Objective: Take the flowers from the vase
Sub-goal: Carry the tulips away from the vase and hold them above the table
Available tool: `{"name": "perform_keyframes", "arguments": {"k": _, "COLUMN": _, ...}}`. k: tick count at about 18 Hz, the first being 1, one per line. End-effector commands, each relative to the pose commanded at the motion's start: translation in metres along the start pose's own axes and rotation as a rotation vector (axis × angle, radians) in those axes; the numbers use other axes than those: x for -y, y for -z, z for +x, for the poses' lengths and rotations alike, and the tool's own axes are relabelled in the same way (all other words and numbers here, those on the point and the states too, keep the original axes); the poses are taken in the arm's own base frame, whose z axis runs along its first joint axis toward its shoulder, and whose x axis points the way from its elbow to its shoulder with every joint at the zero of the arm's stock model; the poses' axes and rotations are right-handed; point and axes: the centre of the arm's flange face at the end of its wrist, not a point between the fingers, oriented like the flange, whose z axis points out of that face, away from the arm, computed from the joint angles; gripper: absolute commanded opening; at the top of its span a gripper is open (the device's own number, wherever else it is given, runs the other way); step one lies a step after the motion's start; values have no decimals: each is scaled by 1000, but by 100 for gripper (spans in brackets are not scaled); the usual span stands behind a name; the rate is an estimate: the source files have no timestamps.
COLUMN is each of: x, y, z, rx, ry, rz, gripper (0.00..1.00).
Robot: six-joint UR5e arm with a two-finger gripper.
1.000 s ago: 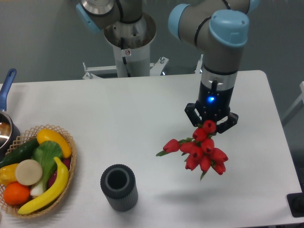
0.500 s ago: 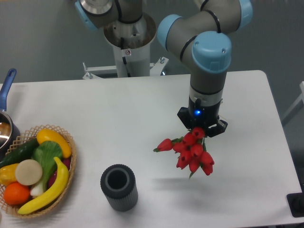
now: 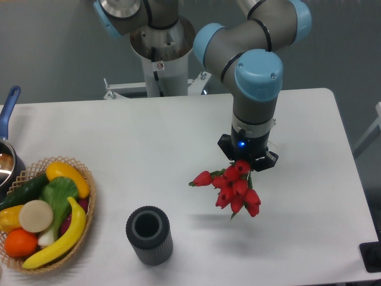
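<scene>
I have the gripper (image 3: 246, 162) clamped on the bunch of red tulips (image 3: 233, 185), which hangs in the air under it, clear of the table (image 3: 149, 137); their faint shadow lies on the tabletop below and to the left. The ribbed dark grey vase (image 3: 149, 235) stands upright near the front edge, well apart from the flowers, its mouth open and nothing in it, so I judge the pick itself done and only the carry left. My worry is the grip: I can see only bits of the stems, since the buds crowd right up against the fingers, and one bud sticks out sideways to the left, away from the cluster. If I am holding on buds and leaves and not on the stems, a quick swing or a jolt could let the bunch slide or shed that loose one. Squeezing harder would only crush it, so I would move slowly and keep the wrist level. A low sweep to the left could also clip the vase and tip it, being small and narrow. Further off on the left sits a wicker basket (image 3: 89, 205) with a banana (image 3: 64, 236), an orange (image 3: 20, 243), a cucumber (image 3: 22, 192) and leafy greens (image 3: 58, 193), and behind it at the table's edge a metal pot with a blue handle (image 3: 10, 101). Both are well clear of the gripper. Nothing stands between the flowers and the open right side of the table.
</scene>
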Motion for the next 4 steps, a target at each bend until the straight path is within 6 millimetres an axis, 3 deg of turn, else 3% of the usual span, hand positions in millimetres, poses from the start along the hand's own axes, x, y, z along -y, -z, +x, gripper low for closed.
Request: {"name": "perform_keyframes", "arguments": {"k": 4, "x": -1, "y": -2, "z": 1, "rx": -3, "ry": 2, "rz": -4, "gripper": 3}}
